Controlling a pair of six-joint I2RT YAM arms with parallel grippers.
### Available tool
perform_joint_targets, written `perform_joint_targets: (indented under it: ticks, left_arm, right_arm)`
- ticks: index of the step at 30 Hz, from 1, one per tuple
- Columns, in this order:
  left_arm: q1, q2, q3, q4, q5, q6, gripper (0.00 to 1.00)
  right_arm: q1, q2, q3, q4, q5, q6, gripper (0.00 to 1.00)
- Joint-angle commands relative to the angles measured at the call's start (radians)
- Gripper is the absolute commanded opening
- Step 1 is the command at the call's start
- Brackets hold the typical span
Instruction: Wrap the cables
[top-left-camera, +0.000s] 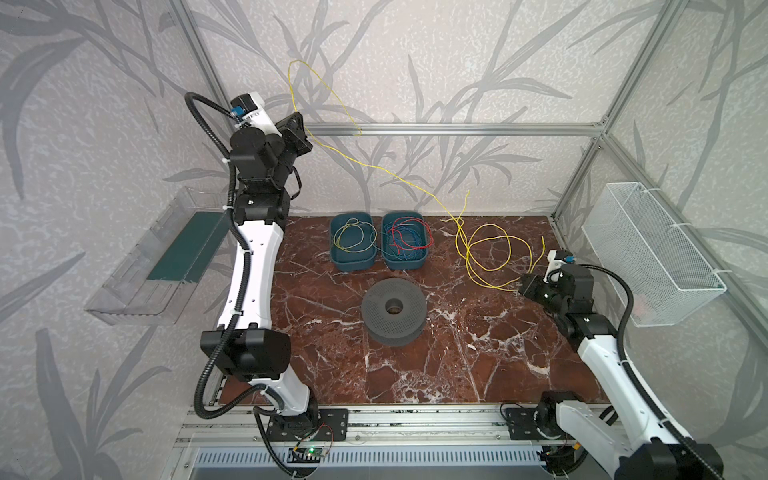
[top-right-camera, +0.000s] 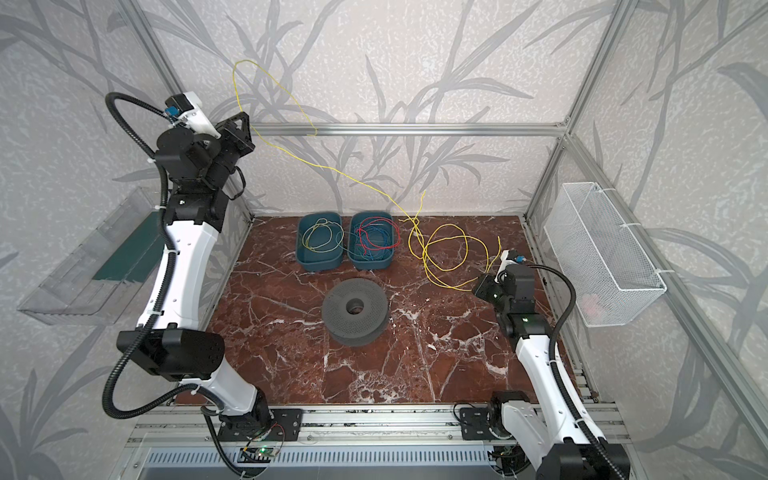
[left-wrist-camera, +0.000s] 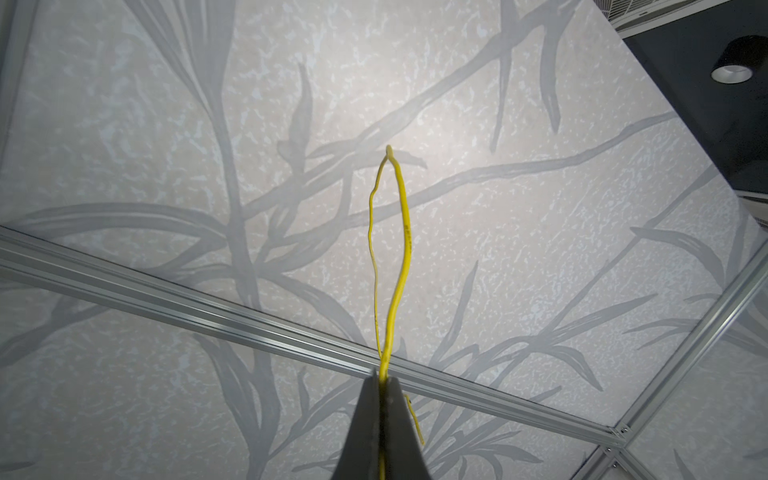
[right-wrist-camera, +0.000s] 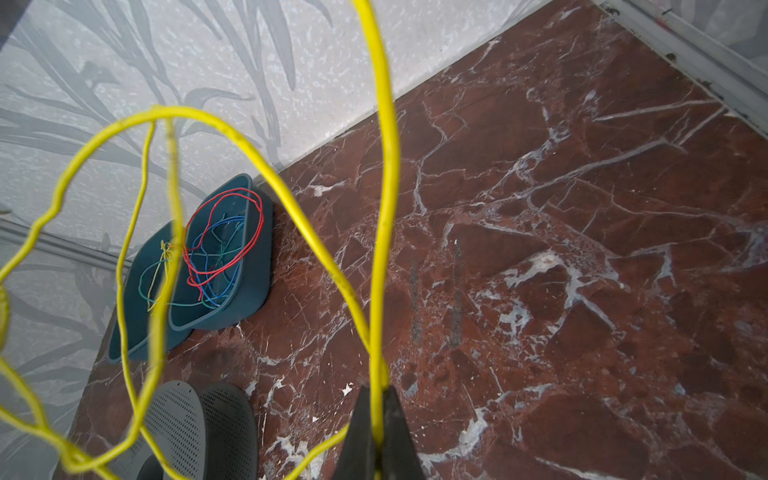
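Above the back-left corner of the counter (top-left-camera: 457, 357), my left gripper (left-wrist-camera: 381, 376) is closed on the yellow cable (left-wrist-camera: 405, 220); by the right edge my right gripper (right-wrist-camera: 377, 392) clamps it too, loops hanging between.

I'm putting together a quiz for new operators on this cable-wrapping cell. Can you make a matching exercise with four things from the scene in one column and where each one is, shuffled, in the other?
Things
1. left pincer
2. right pincer
3. grey spool
4. white mesh basket

Places
A. lying flat in the middle of the table
B. low over the table's right side, shut on the yellow cable
C. hanging beyond the table's right edge
D. raised high at the back, shut on the yellow cable

Pairs: 1-D, 2-B, 3-A, 4-C
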Motion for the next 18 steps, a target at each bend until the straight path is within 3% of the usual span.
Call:
perform_joint_targets:
  ticks: [1,6,12,14,16,18]
  left_arm:
    - [-0.008,-0.011,-0.09,0.092,0.114,-0.058,0.0]
    - [-0.019,-0.019,-0.228,0.128,0.305,-0.061,0.0]
    - [-0.019,-0.105,-0.516,0.185,0.389,-0.034,0.02]
    - [-0.019,-0.137,-0.601,0.202,0.368,-0.031,0.14]
    - [-0.017,-0.167,-0.651,0.175,0.347,-0.024,0.37]
    - [-0.016,-0.197,-0.695,0.155,0.326,-0.009,0.44]
  right_arm:
    - [0.015,0.001,0.034,-0.054,-0.037,-0.009,0.0]
    - [0.105,0.045,0.084,-0.019,-0.079,-0.054,0.0]
    - [0.203,0.101,0.166,-0.02,-0.052,-0.105,0.0]
    - [0.227,0.124,0.203,-0.034,-0.045,-0.129,0.0]
    - [0.254,0.144,0.232,-0.04,-0.033,-0.151,0.0]
    - [0.282,0.164,0.259,-0.051,-0.028,-0.167,0.0]
